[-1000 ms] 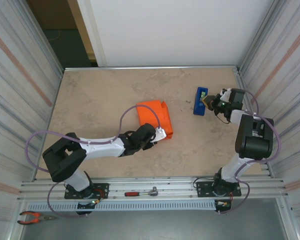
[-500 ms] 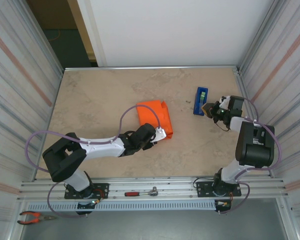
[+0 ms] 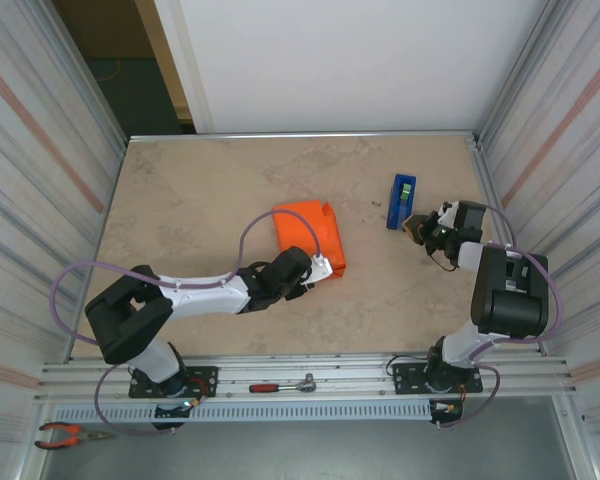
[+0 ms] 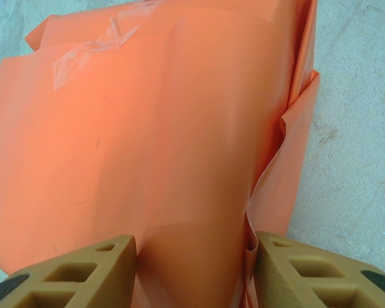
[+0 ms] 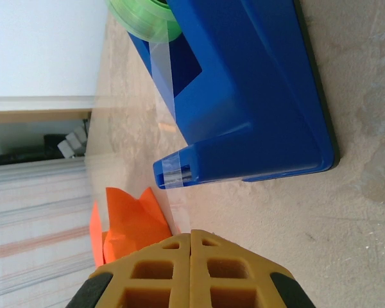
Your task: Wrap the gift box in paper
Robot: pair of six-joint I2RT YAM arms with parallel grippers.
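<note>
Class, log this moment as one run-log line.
left gripper open astride folded bright orange paper | right gripper shut beside narrow blue plastic tape dispenser | clear tape on paper

Bare table [image 3: 190, 190] left of the paper [image 3: 305, 230], blue tape dispenser [image 3: 402, 201] just ahead of right gripper [image 3: 417, 226], walls [image 3: 40, 160] flanking

Paper [image 4: 147, 128] runs off the left wrist view at top, left and bottom, concealing whatever it wraps. Both fingers [image 4: 70, 269] of the left end effector [image 4: 194, 247] are cropped at the bottom. In the right wrist view, the top edge cuts the dispenser [image 5: 244, 96] and its green roll [image 5: 144, 16].
</note>
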